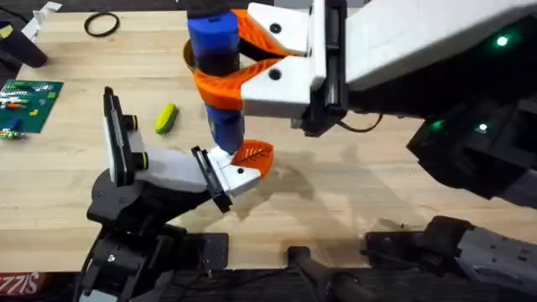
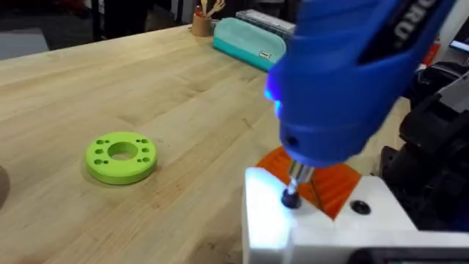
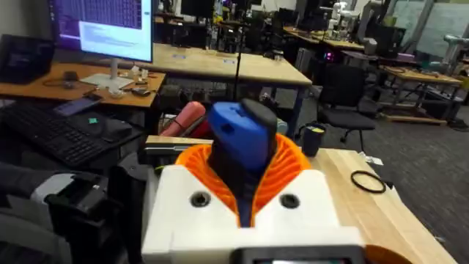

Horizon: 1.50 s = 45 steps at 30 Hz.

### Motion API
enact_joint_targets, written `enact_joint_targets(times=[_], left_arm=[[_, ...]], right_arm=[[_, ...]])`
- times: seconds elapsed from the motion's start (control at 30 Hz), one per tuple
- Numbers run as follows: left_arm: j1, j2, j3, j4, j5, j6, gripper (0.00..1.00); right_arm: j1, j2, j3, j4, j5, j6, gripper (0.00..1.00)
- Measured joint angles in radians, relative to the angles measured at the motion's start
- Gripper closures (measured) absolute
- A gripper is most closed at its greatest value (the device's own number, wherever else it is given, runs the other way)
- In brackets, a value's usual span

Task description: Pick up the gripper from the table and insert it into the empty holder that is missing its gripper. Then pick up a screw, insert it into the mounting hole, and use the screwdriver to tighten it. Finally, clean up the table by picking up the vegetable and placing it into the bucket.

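right gripper point(image 1: 220, 65) clamped on the screwdriver point(image 1: 216, 67), orange fingers point(image 1: 252, 33) wrapped around the blue handle, tool upright above the holder point(image 1: 231, 174). screwdriver tip point(image 2: 292, 192) seated at the mounting hole on the white holder face. small orange gripper point(image 1: 253, 155) already fitted in the holder, ribbed face just beside the tool tip. holder carried at the end of the left arm; state of the left claw: cannot tell. vegetable point(image 1: 166, 117) lying on the table point(image 1: 352, 193), near the holder, toward the far left of it, apart from both arms. green ring point(image 2: 121, 155) flat on the table, well apart from the holder.
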State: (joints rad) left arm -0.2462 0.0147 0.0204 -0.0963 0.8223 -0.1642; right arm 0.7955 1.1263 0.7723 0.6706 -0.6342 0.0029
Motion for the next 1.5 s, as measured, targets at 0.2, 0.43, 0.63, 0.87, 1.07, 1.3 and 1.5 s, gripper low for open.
enact_joint_targets(times=[0.2, 0.43, 0.63, 0.87, 1.07, 1.3, 1.5], left_arm=[[0.0, 0.0, 0.0, 0.0, 0.0, 0.0, 0.989], [0.0, 0.0, 0.0, 0.0, 0.0, 0.0, 0.989], [0.0, 0.0, 0.0, 0.0, 0.0, 0.0, 0.989], [0.0, 0.0, 0.0, 0.0, 0.0, 0.0, 0.989], [0.0, 0.0, 0.0, -0.001, 0.0, 0.0, 0.989], [0.0, 0.0, 0.0, 0.0, 0.0, 0.0, 0.989], [0.0, 0.0, 0.0, 0.0, 0.0, 0.0, 0.989]], right_arm=[[-0.002, 0.0, 0.002, -0.014, 0.0, -0.01, 0.958], [-0.002, 0.0, 0.005, -0.022, 0.001, -0.012, 0.958], [-0.002, 0.0, 0.011, -0.043, 0.0, -0.012, 0.957], [-0.002, 0.0, 0.014, -0.05, 0.0, -0.015, 0.957], [-0.002, 0.0, 0.015, -0.055, 0.0, -0.015, 0.956], [-0.002, 0.0, 0.016, -0.052, 0.0, -0.015, 0.957], [-0.003, 0.005, 0.019, 0.056, 0.0, -0.01, 0.958]])
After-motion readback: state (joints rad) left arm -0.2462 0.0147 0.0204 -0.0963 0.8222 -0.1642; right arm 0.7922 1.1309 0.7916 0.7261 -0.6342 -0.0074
